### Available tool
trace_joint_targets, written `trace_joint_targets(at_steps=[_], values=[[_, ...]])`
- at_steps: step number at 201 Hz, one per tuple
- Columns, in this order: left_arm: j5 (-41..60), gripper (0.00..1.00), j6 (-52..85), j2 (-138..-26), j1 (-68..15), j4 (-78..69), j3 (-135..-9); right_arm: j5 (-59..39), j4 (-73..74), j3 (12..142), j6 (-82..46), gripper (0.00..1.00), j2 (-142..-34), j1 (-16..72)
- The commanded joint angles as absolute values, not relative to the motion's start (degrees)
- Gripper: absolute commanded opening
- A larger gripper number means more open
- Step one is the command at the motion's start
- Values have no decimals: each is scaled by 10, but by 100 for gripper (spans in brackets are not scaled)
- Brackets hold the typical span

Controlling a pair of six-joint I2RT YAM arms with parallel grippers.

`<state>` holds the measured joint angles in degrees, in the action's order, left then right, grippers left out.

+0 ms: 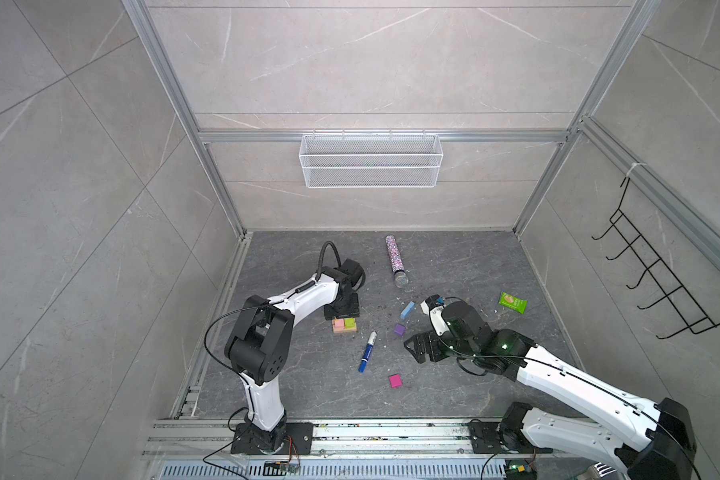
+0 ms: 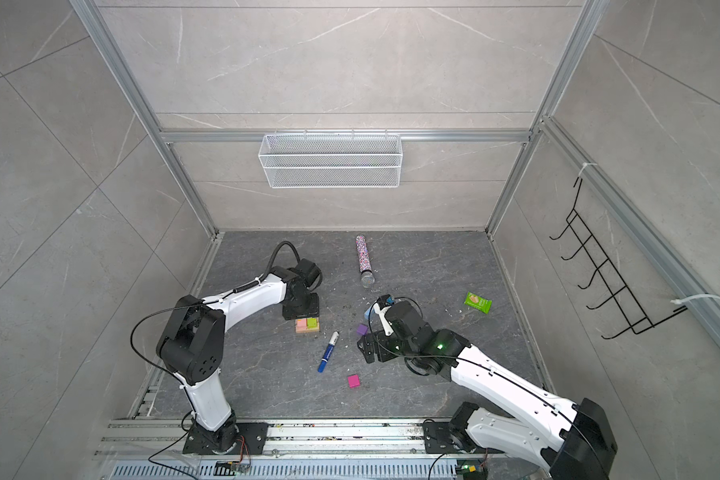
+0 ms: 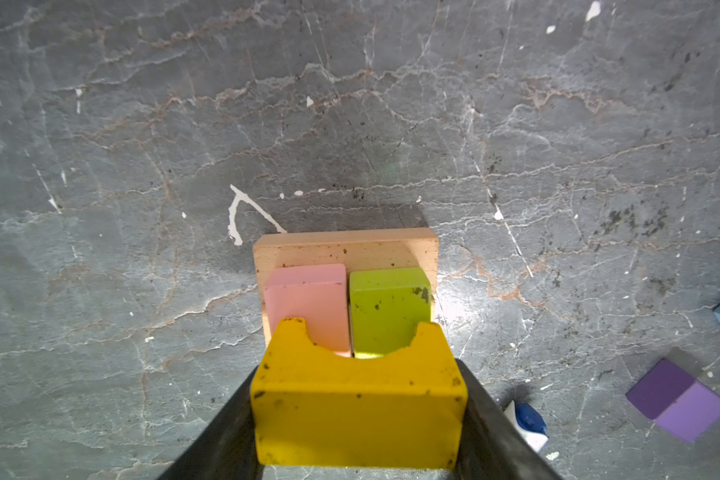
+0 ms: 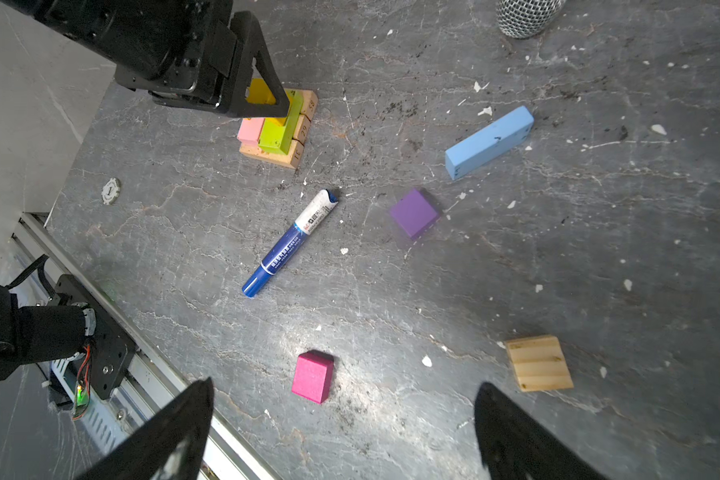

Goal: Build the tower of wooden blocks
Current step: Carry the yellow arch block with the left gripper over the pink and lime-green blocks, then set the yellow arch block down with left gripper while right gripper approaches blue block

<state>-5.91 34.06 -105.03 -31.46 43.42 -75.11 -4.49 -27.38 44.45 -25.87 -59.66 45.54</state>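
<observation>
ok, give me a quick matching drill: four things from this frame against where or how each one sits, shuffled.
Things:
1 yellow arch
2 pink block
3 marker
4 right gripper

States:
a open, empty
b loose on the table
c clamped in the left gripper
d on the tan base beside the green block

Pairs: 1-c, 2-d, 3-b, 4-a

L arm [image 1: 304, 296], R arm [image 1: 558, 374]: white shells, blk joints, blk cables.
</observation>
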Motion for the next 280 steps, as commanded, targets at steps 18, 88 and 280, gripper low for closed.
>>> trace_joint_targets(at_steps=[18, 88, 280], values=[[-62, 67, 346, -1044, -312, 434, -758, -39, -280, 446, -255, 99, -601, 461], [-64, 78, 349, -1042, -312, 442, -763, -39, -282, 447, -255, 99, -598, 462], [-46, 100, 330, -815, -313, 478, -680, 99, -297, 586, -382, 76, -805, 419]])
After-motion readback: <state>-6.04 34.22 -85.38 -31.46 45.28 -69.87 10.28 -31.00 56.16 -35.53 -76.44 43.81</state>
